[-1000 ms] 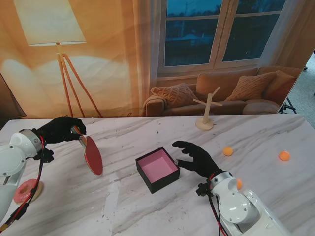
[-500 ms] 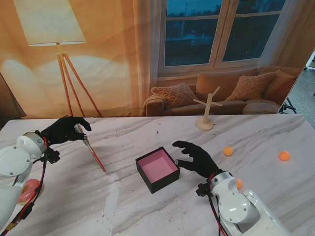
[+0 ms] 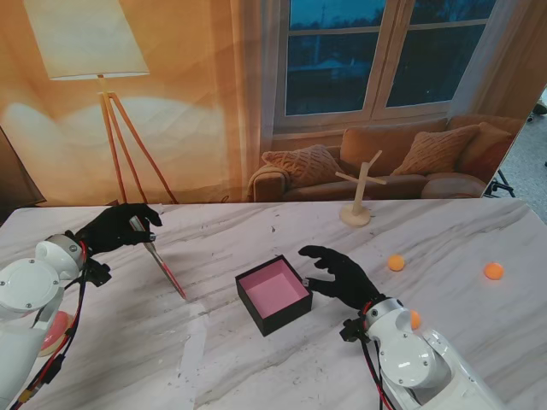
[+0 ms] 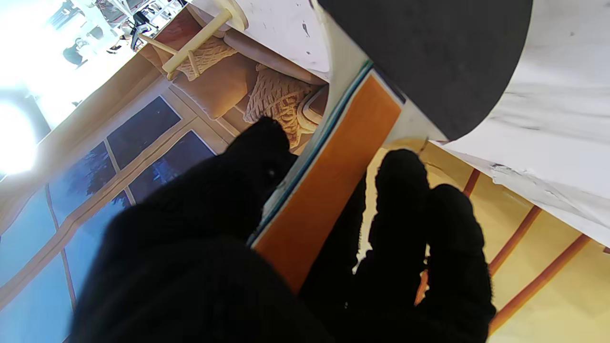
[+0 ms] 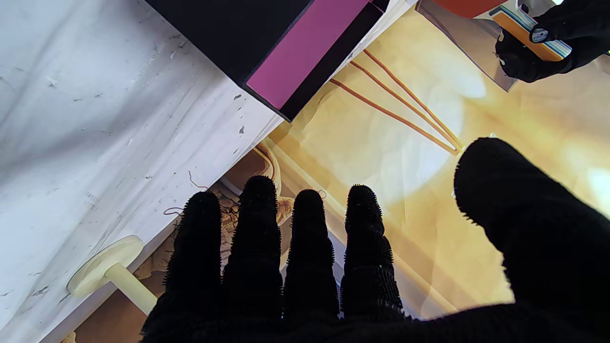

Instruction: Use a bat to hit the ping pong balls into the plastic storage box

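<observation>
My left hand (image 3: 115, 226) is shut on the handle of a red bat (image 3: 165, 270), held edge-on over the left part of the table. The left wrist view shows the bat's orange handle (image 4: 329, 176) between my black-gloved fingers (image 4: 405, 228). A black box with a pink inside (image 3: 273, 293) stands mid-table. My right hand (image 3: 342, 275) hovers open just right of the box, fingers spread; it (image 5: 305, 267) holds nothing. Two orange balls lie on the right: one (image 3: 396, 262) beyond my right hand, one (image 3: 493, 271) near the right edge. A third orange ball (image 3: 415, 319) peeks from behind my right wrist.
A small wooden stand (image 3: 359, 195) rises at the table's far edge. A pink disc (image 3: 53, 328) lies near the left edge by my left arm. A printed backdrop of a lamp, sofa and window closes off the far side.
Over the last second my left hand turned the bat from face-on to edge-on and drew slightly nearer to me. The right hand, box and balls have not moved.
</observation>
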